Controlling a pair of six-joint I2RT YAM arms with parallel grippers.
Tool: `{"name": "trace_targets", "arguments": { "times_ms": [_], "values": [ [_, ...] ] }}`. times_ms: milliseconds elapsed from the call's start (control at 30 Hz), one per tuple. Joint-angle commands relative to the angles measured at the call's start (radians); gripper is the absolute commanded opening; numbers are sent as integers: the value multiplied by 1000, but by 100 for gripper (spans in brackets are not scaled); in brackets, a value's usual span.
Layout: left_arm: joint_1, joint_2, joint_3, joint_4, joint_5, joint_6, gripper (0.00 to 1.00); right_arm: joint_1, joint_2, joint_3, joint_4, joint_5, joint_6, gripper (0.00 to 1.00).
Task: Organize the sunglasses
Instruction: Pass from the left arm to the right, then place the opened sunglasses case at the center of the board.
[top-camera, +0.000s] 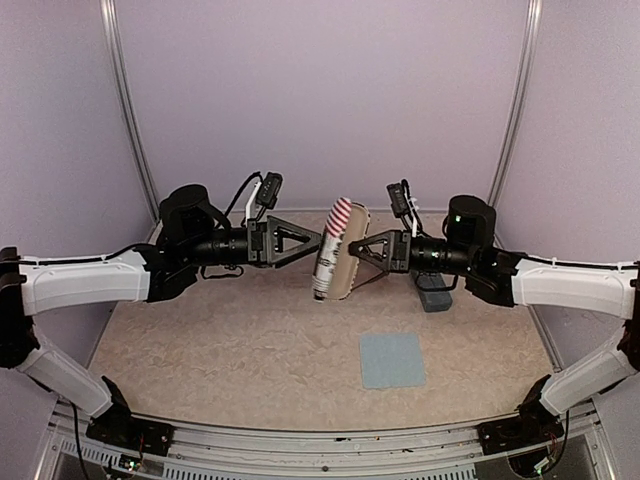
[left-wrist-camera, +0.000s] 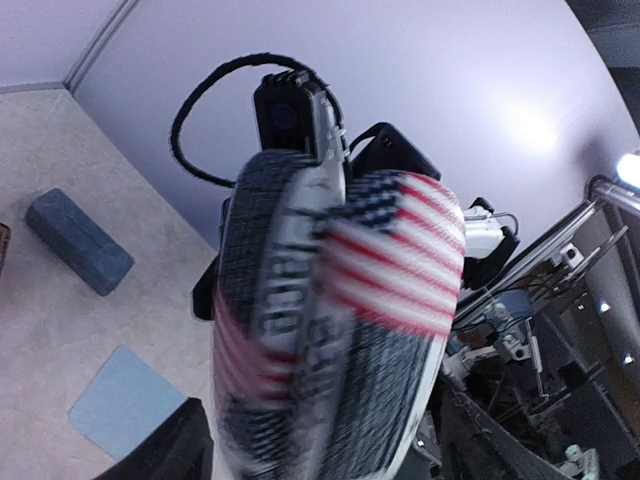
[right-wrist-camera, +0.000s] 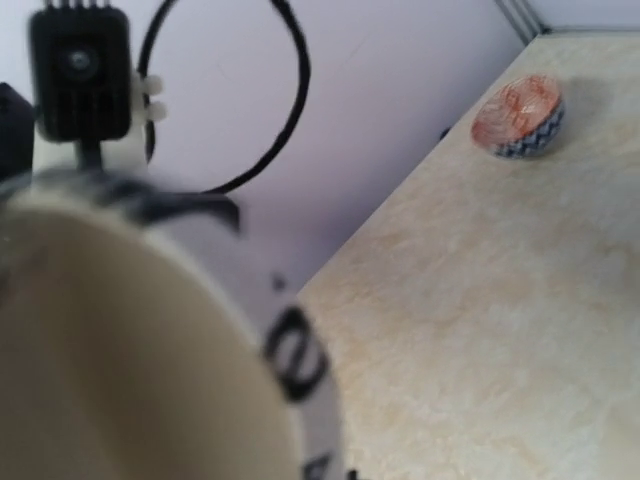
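1. Pale lilac walls enclose a beige marbled table (top-camera: 230, 340); both arms reach in from the sides and meet above its middle.
2. Flag-print soft pouch (top-camera: 335, 255): held in the air between the two grippers, clear of the table. Its outer face shows red and white stripes, a starred patch and a band of dark lettering. Its inner face is cream.
3. Right gripper (top-camera: 352, 250): jaws closed tight on the right-hand edge of the flag-print soft pouch. In the right wrist view the cream face fills the lower left, blurred.
4. Left gripper (top-camera: 318, 240): set against the left side of the pouch. In the left wrist view the pouch bulges between widely spaced jaws. They do not clamp it.
5. Sunglasses: neither pair can be made out in any view. Whether they sit inside the pouch cannot be told. A dark reddish-brown sliver at the left border of the left wrist view is too cropped to identify.
6. Blue-grey oblong case (top-camera: 435, 297): lying on the table beneath the right forearm.
7. Light blue square cloth (top-camera: 392, 360): flat on the table, nearer the arm bases than the case and apart from it.
8. Small bowl (right-wrist-camera: 519, 118): orange inside, blue-and-white zigzag outside, standing near a table corner by the wall.
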Motion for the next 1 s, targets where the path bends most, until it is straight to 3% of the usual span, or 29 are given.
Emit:
{"name": "trace_targets", "arguments": {
  "times_ms": [0,133,467,967],
  "values": [
    [36,-73,-29,-100,-143,33,87,2,-12,100,-111,39,-155,0],
    [62,-130,-48,-161,-191,67,98,2,9,169,-254,136,-255,0],
    [129,-271,-26,-421,-335,181,99,8,135,352,-587,425,-582,0],
    [301,-476,10,-742,-554,294,99,204,403,548,-763,1092,-1076,0]
  ]
}}
